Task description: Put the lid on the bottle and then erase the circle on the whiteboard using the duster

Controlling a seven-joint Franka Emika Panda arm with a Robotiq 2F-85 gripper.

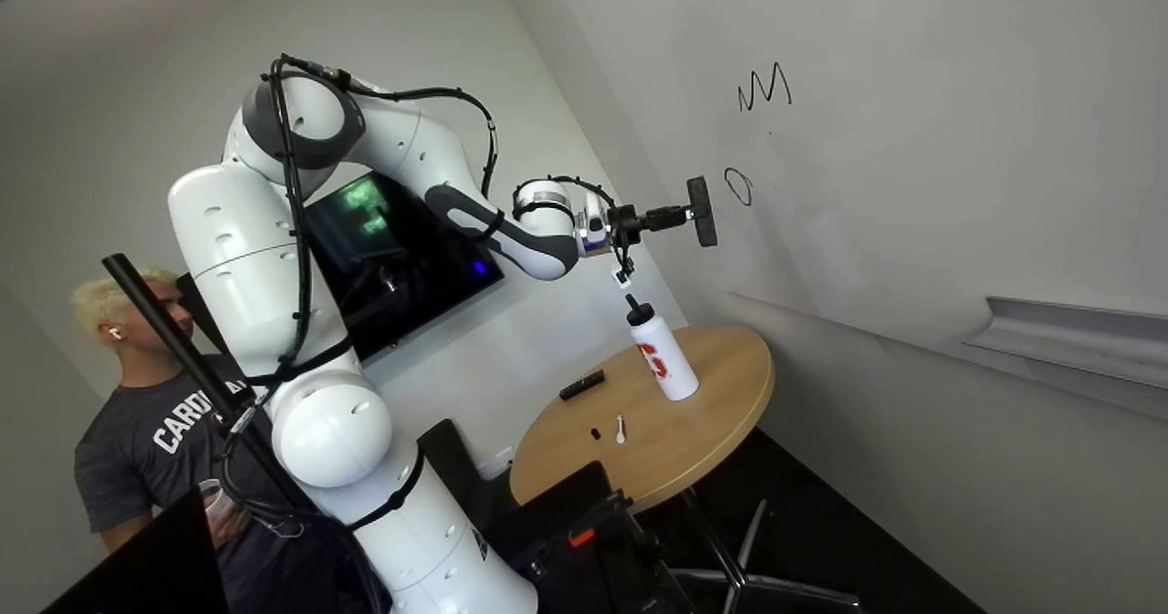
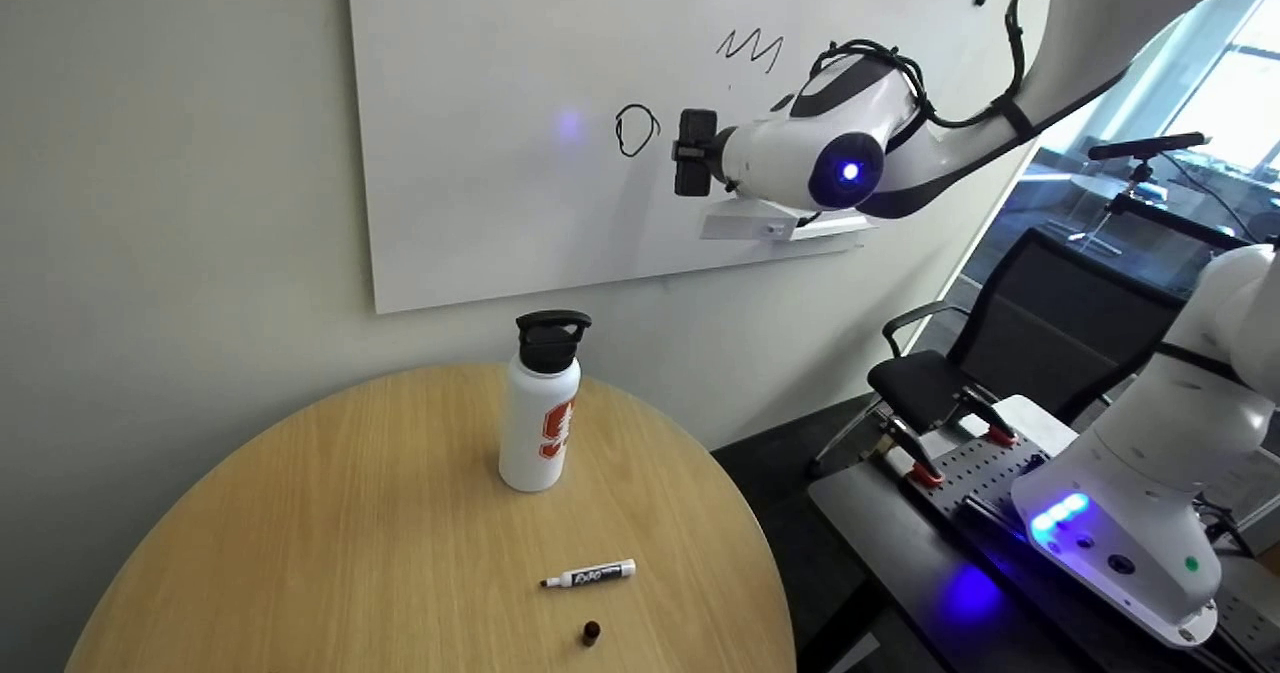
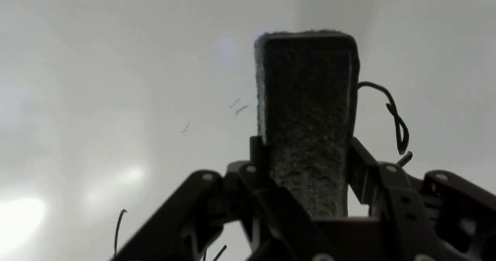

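Your gripper (image 3: 308, 158) is clamped on the dark duster (image 1: 702, 212), pressing its two long sides near the middle, and holds it in the air close to the whiteboard (image 2: 480, 173). The block's long axis runs nearly upright in both exterior views, with its broad wiping face apparently turned toward the board; the side grip seems chosen to leave that face free, with an end jutting out above and below. Whether duster and board touch, you cannot tell. The hand-drawn circle (image 2: 637, 131) sits just beside the duster at about its height, seemingly part-hidden behind it in your wrist view, so this placing looks meant for a short sideways wipe that spares the zigzag (image 2: 750, 48) higher up. Lower down, on the round wooden table (image 2: 300, 513), the white bottle (image 2: 540, 428) stands upright, long axis vertical, with a marker (image 2: 598, 574) lying nearby. Its black lid (image 2: 548, 351) is on top, handle (image 2: 580, 319) pointing right in an exterior view; it appears seated, so that step looks done, leaving the circle to erase.
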